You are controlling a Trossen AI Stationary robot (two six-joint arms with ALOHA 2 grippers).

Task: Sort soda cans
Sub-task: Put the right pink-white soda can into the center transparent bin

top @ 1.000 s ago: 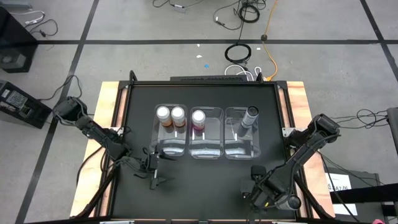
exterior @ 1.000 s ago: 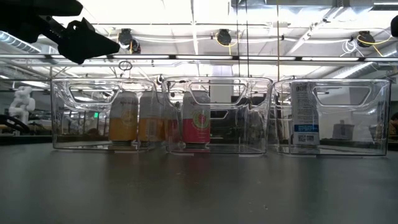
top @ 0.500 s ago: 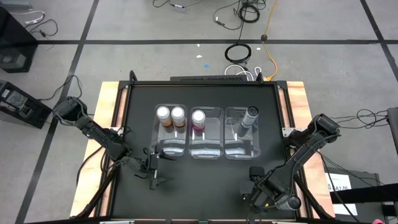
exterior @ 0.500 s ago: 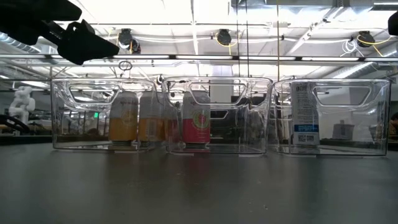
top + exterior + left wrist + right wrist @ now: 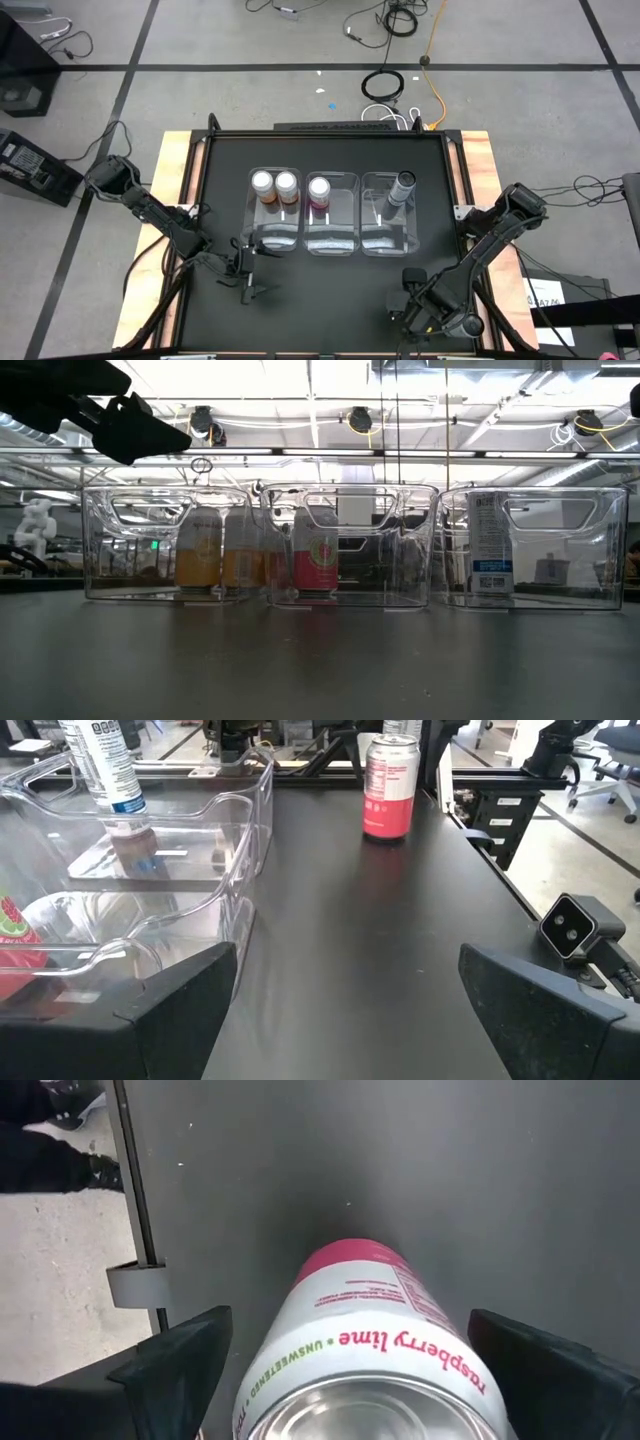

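Three clear bins stand side by side mid-table. The left bin (image 5: 272, 238) holds two orange cans (image 5: 274, 184), standing upright. The middle bin (image 5: 332, 240) holds one pink can (image 5: 319, 187). The right bin (image 5: 388, 238) holds one grey can (image 5: 402, 186). A second pink can (image 5: 372, 1342) stands upright on the table near the front right corner; it also shows in the left wrist view (image 5: 388, 788). My right gripper (image 5: 360, 1370) is open above it, pointing down, one finger on each side. My left gripper (image 5: 247, 280) is open and empty in front of the left bin. My right gripper's fingers (image 5: 180, 1360) stand on either side of the pink can's upper body (image 5: 300, 1320), coming from above. I cannot tell whether they touch it. The can stands on its base on the table.
The black table top lies bare in front of the bins (image 5: 320, 660) and between the two grippers. A raised frame runs along the table's right edge (image 5: 135, 1200). Cables and floor lie beyond the table.
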